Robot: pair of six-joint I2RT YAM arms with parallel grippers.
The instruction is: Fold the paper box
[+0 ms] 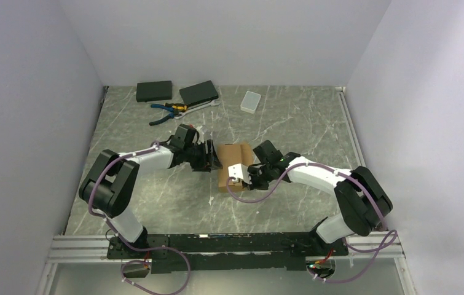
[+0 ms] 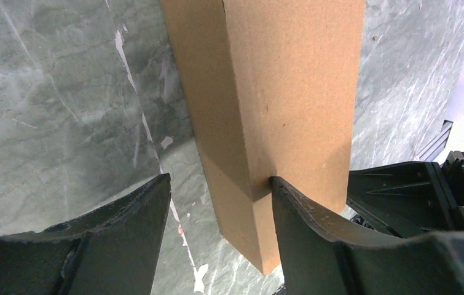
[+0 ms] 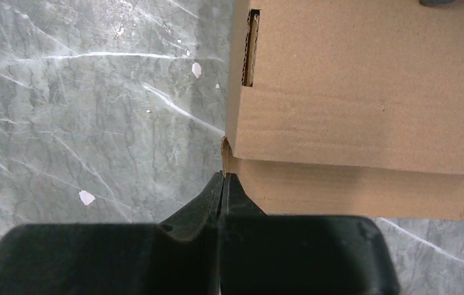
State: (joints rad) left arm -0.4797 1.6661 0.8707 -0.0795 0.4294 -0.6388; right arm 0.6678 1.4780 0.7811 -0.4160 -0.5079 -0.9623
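Worktop (image 1: 290,129): paper box (image 1: 234,161) sits mid-worktop, betw. both arms. Looks nearly done — closed rectangular shape, plain brown, lid down. One corner slot w/ tab edge visible, prob. needs final tuck. Left fingers (image 2: 315,233) open, straddling a box edge, one touching. Right fingers (image 3: 217,203) closed, empty — tips at box corner.

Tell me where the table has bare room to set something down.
Bare: the far right, between the white case and the right rail; also the near strip between the paper box and the base rail. Crowded: the far left corner, with two black boxes and pliers, and the centre, around the box.
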